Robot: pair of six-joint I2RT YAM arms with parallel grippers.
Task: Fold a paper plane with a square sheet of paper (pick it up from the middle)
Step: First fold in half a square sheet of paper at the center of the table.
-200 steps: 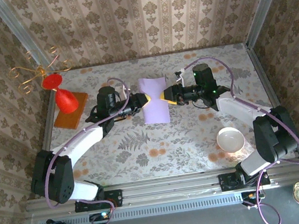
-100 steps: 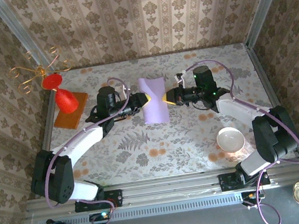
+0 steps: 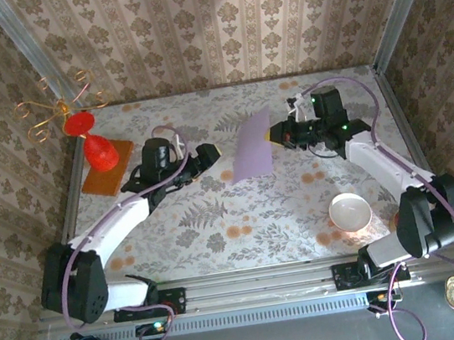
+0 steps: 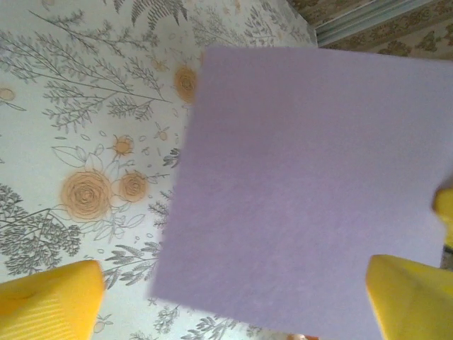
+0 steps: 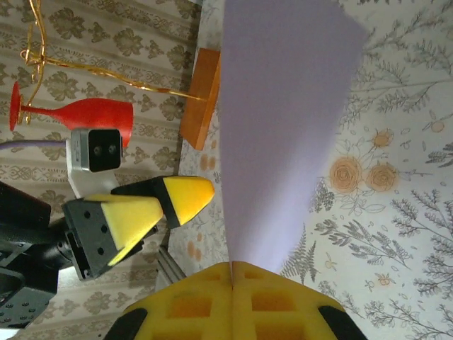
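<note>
Right claw (image 3: 272, 136) is clamped shut, and it has the sheet (image 3: 253, 145) by its right edge. In the right wrist view the two yellow fingers (image 5: 191, 297) are pressed flat together at the bottom of the frame, with the lilac paper rising out from between them. The sheet is up off the desk (image 3: 219, 230), hanging in the air over the far middle of the floral top. It is tilted, with its upper corner leaning toward the back wall and its lower corner pointing down toward the near side. It looks flat and plain, and I can see no crease on it from above. Over to the left claw (image 3: 209, 153): it is spread wide with nothing in it, sitting just left of the sheet with a sliver of desk showing between them from above. The left wrist camera looks straight at the lilac face, one yellow finger (image 4: 49, 301) low in the left corner and the other low on the right, well apart. From the right wrist, that open left claw shows close beside the paper, its yellow tips aimed at it. Around the edges, a red goblet hangs upside down from a gold rack with an orange-brown wooden base at the far left. A white bowl (image 3: 350, 211) sits on the near right of the desk, well apart from the paper.
</note>
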